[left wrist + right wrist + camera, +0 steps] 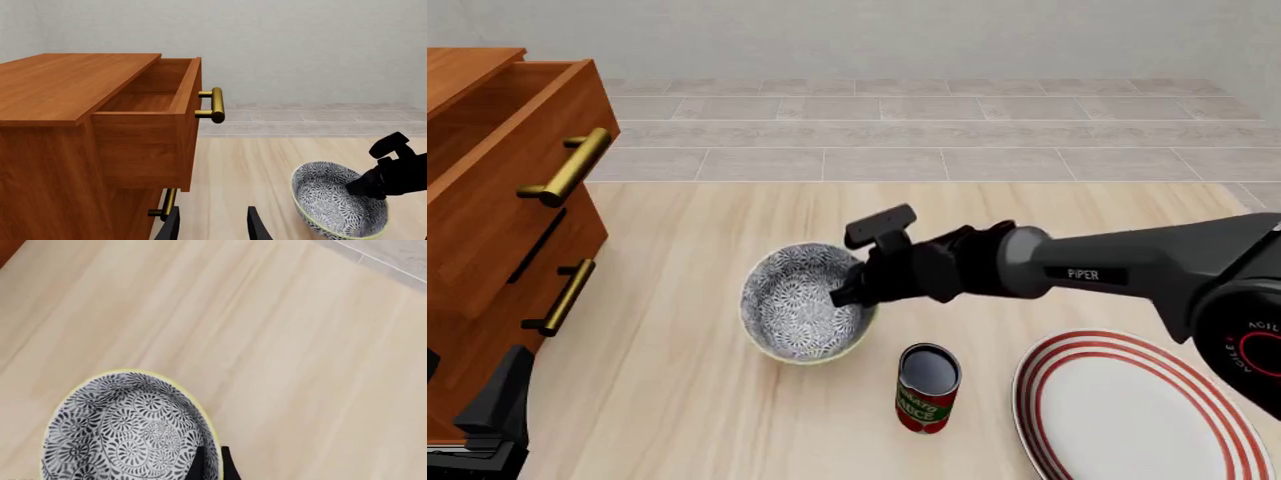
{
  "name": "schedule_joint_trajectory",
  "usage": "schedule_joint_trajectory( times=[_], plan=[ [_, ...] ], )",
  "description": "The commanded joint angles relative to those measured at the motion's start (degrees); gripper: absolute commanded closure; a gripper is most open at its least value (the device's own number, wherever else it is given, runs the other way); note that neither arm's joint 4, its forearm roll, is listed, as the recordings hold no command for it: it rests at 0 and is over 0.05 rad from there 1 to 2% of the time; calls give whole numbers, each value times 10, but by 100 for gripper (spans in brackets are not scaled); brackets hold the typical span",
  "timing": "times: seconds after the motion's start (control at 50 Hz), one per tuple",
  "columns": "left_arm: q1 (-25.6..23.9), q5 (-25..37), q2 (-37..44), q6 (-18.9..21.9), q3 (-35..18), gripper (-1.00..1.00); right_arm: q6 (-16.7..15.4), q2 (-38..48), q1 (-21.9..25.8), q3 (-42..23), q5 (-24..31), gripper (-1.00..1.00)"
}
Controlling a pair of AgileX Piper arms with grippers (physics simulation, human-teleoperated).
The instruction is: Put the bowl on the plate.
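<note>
I see the wooden table point(694, 420) spread under everything, with the orange-brown dresser point(481, 200) at its left edge. The dresser's top drawer point(150, 100) stands pulled out, and what I can see of its inside is bare wood; its brass handle point(565, 168) sticks out toward the table's middle.

My right arm point(1121, 265) reaches in from the right, stretched low and nearly level across the table toward the left, its wrist bending down at the bowl point(803, 303).

The plate point(1134, 410) lies flat at the near right, partly cut off by the picture's edge, with nothing on it that I can see. It is well apart from the bowl.

The bowl sits near the table's middle, tipped so its patterned inside faces up and toward me. In the left wrist view it also looks tilted. I see nothing inside it. Whether it rests on the wood or is lifted a little, I cannot tell.

The can point(928, 388) stands upright just beside the bowl, on the nearer right, between bowl and plate.

The right gripper point(851, 290) is at the bowl's right rim. In the right wrist view two dark fingertips point(223, 467) pinch the rim, one inside and one outside the wall, so I read it as clamped on the bowl.

The left gripper point(212, 225) hangs near the dresser's front, its two fingers parted with bare table between them, holding nothing.
</note>
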Motion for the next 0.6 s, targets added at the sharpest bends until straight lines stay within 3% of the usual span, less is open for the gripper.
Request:
schedule_joint_trajectory(
  times=[0.02, 0.6],
  plan=[
    [0, 0, 0, 0, 0, -100, 6, -18, -7, -5, 12, 100],
    [0, 0, 0, 0, 0, -100, 0, -86, -22, -43, 43, 100]
  ],
)
